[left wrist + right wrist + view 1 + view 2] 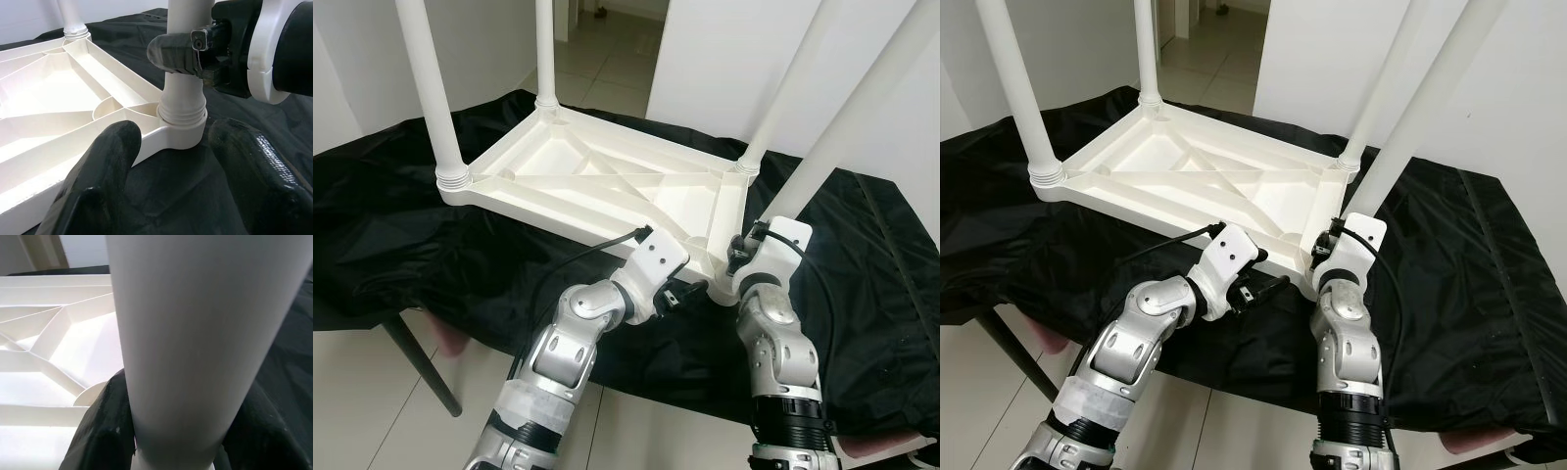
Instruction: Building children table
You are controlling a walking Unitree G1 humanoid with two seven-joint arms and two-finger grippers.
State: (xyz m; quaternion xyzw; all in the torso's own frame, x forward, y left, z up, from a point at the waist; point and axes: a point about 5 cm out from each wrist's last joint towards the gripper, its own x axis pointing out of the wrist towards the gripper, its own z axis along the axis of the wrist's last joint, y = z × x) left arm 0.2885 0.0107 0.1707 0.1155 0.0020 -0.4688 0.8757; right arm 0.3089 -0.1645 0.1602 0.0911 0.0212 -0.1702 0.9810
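At six o'clock, my bent silver arms reach forward. My right gripper (736, 257) clamps the near white plastic leg (842, 117); my left gripper (690, 291), fingers apart, flanks its socket. Beyond, the upturned white plastic tabletop (597, 181) lies on black cloth (401, 245).

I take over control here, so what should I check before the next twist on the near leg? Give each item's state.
1. Right gripper grips the near leg: ok, fingers closed round it just above the socket.
2. Leg seated in the corner socket: cannot tell; thread rings show above the collar.
3. Left gripper ready to steady the corner: ok, open, fingers either side of the socket, not clamped.
4. Tabletop flat upside down on the black cloth: ok.
5. Other three legs standing upright: ok.
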